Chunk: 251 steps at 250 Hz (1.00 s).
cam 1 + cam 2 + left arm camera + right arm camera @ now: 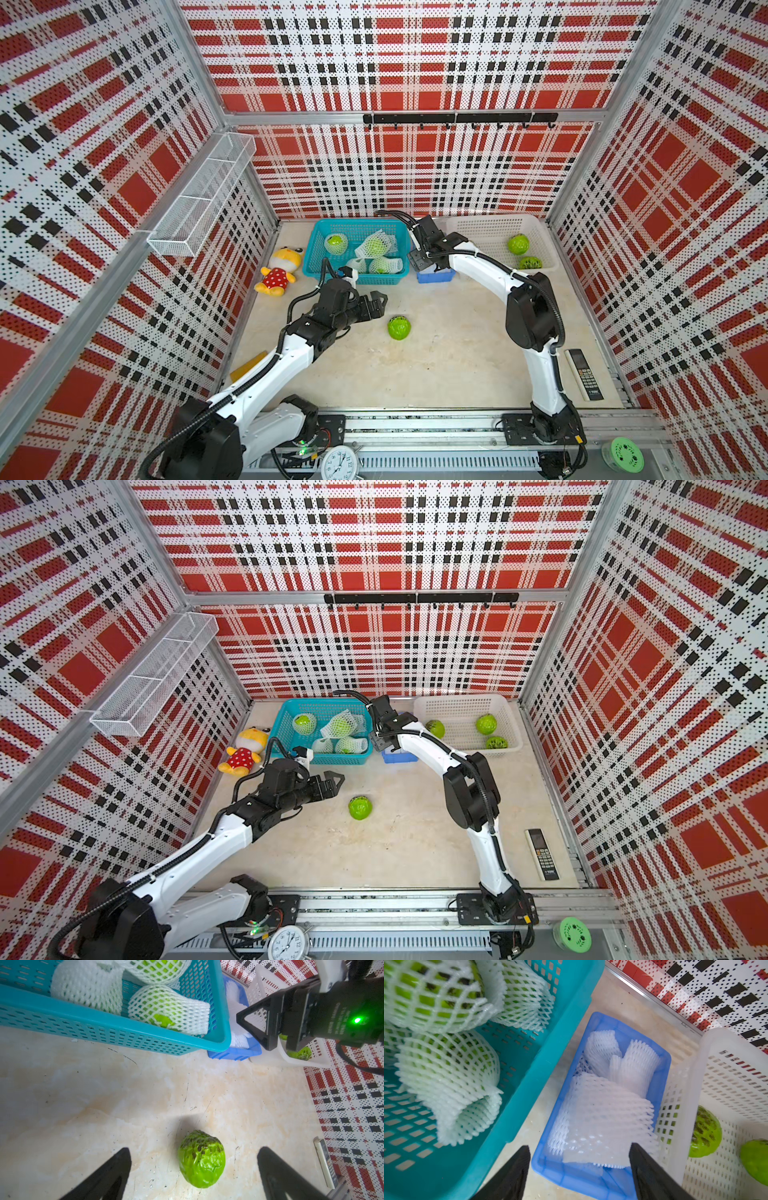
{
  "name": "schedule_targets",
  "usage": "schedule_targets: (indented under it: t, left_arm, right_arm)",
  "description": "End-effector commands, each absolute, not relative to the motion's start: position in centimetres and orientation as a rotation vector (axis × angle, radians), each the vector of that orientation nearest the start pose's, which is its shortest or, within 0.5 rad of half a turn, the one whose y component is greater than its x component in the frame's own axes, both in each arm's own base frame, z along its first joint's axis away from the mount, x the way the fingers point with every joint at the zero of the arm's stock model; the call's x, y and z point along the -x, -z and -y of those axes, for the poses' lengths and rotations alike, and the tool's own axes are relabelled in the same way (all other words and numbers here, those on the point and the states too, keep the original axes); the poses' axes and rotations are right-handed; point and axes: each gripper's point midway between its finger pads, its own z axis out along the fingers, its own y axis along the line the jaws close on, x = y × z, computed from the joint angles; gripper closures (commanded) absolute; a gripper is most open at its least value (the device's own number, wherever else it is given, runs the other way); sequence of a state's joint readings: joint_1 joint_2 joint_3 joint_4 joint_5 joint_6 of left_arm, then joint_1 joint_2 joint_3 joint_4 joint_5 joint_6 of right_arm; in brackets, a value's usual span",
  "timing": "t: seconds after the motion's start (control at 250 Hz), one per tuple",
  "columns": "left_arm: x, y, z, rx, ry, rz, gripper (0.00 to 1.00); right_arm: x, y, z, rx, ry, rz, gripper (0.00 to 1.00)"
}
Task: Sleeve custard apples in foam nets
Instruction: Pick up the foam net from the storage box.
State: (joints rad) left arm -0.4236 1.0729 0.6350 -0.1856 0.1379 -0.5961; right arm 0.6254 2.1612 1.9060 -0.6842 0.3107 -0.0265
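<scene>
The loose custard apple (201,1159) has glossy, bumpy green skin with dull blackish patches. The foam nets (604,1109) are soft, matt white foam mesh, lying in a smooth, shiny blue plastic tray (571,1178). The teal basket (116,1030) and the white basket (726,1076) are perforated plastic. The desk (104,1095) looks like cream stone, scuffed. The toy (280,270) is plush cloth.

Red-black-white plaid perforated walls (415,62) enclosed a pale, scuffed tabletop (436,374); a black hook rail (457,118) crossed the far wall.
</scene>
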Motion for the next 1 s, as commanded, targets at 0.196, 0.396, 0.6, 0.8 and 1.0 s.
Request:
schedule_targets:
  t: [0.196,0.396,0.6,0.8,1.0]
  left_arm:
    - [-30.2,-15.3,15.3,0.126,0.737,-2.256,0.03]
    - [-30.2,-15.4,15.1,0.133,0.741,-2.255,0.03]
    - [-30.1,-15.4,15.0,0.139,0.743,-2.254,0.03]
    - [-30.1,-15.4,14.9,0.145,0.741,-2.252,0.03]
    - [-30.2,-16.1,15.0,0.135,0.751,-2.234,0.02]
  right_arm:
    - [-50.1,-12.3,-27.7,0.638,0.243,-2.352,0.28]
    - [-50.4,-11.5,-27.7,0.625,0.254,-2.356,0.37]
    - [-50.6,-12.3,-28.0,0.601,0.222,-2.340,0.59]
    - [-50.4,-14.1,-28.1,0.577,0.188,-2.313,0.89]
    - [-49.6,-19.2,-28.2,0.531,0.093,-2.247,1.00]
